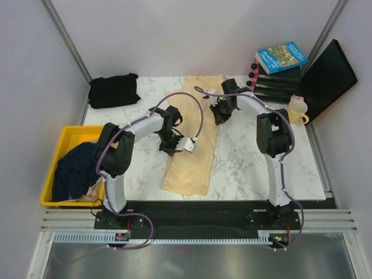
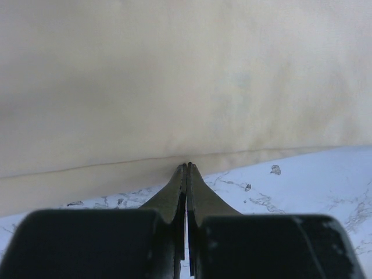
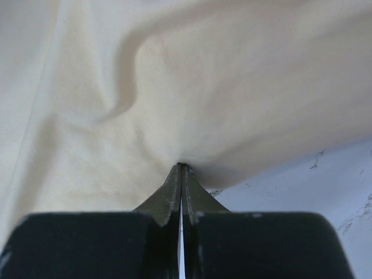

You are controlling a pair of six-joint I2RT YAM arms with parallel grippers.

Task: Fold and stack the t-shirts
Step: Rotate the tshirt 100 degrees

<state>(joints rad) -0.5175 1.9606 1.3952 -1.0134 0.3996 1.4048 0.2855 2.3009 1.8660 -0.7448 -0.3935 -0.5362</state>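
Cream shirt (image 1: 195, 157): soft matte cloth, pale yellow, mostly smooth, lying flat on the desk (image 1: 256, 168), which is white marble-look w/ grey veins. Its shape is a long narrow strip, wider at the far end, where a flap sticks out to the left. Long axis runs far-to-near down the desk's middle, leaning a bit: far end toward the right, near end toward the left, close to the front edge. Can't tell which end is the neck.

My left gripper (image 2: 187, 167) is pressed together, tips right at the shirt's left hem, a thin straight seam w/ bare marble below it. Can't tell if any cloth is caught btwn the tips. My right gripper (image 3: 181, 167) is pressed together too, pinching the shirt's right side. The cloth puckers into soft folds running out from the tips, w/ one deep curved crease above.

Around: black shirt (image 1: 113, 90) folded at the far left corner, well apart. Navy shirt (image 1: 74, 168), knobbly-looking, heaped in a yellow bin (image 1: 63, 135) off the desk's left side. On the right: a yellow mug (image 1: 297, 111), books (image 1: 281, 57) on a black box (image 1: 279, 86), and a black board (image 1: 328, 78) leaning. My own arms and a purple cable (image 1: 202, 119) cross the shirt's far half and hide part of it.
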